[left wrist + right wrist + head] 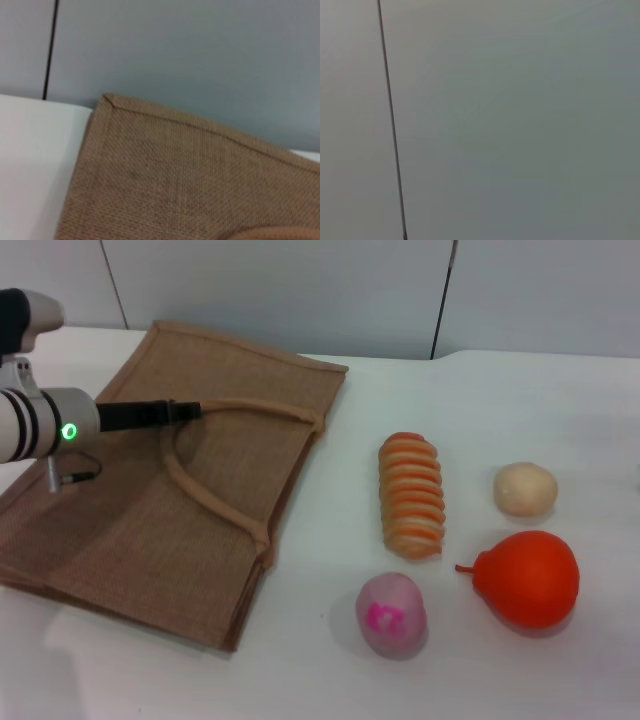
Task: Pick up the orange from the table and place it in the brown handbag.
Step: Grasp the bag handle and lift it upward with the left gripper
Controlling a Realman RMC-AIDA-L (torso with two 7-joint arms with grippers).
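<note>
The orange (530, 580), glossy orange-red with a small stem nub, lies on the white table at the front right. The brown handbag (130, 530) lies flat at the left, and its woven corner fills the left wrist view (175, 180). My left gripper (190, 410) reaches in from the left over the bag. Its thin black fingers are part open at the end of the upper loop handle (260, 410), far from the orange. My right gripper is out of view, and its wrist view shows only a grey wall.
An orange-and-cream striped roll (411, 495) lies between the bag and the orange. A pale beige ball (525, 488) sits behind the orange, and a pink ball (391, 614) lies to its left at the front. A grey wall stands behind the table.
</note>
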